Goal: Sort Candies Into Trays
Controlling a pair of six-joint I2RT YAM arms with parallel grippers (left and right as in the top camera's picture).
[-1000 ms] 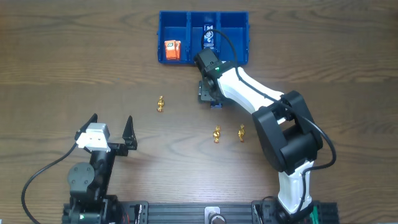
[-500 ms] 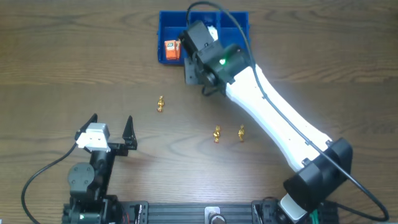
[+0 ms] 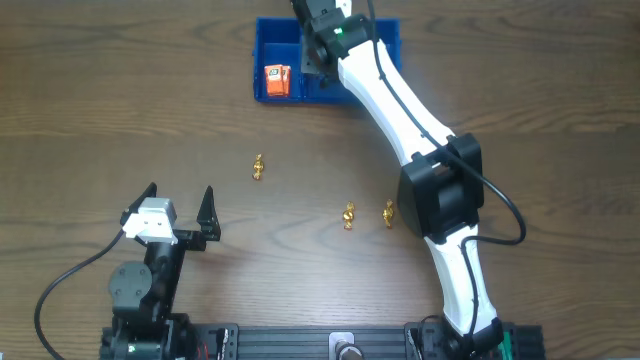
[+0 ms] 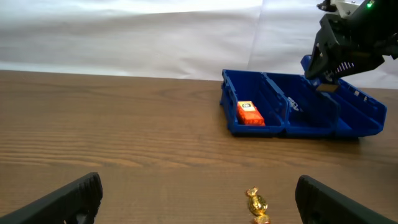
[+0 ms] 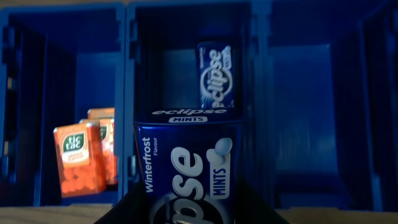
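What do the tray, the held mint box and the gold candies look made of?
The tray: moulded plastic, glossy blue, with thin divider walls. The mint box in the right gripper: glossy printed shell, tin or plastic, can't tell which. The gold candies: shiny crinkled foil wrappers with twisted ends.

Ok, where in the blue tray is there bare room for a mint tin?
The right compartment is bare. The middle compartment holds one mint tin, with some floor free. The left compartment holds orange candy boxes, with some floor free behind them.

White-shelled right arm [image 3: 395, 95] with black joints, green light, black cables, left tool [image 3: 179, 192] seemingly black-fingered.
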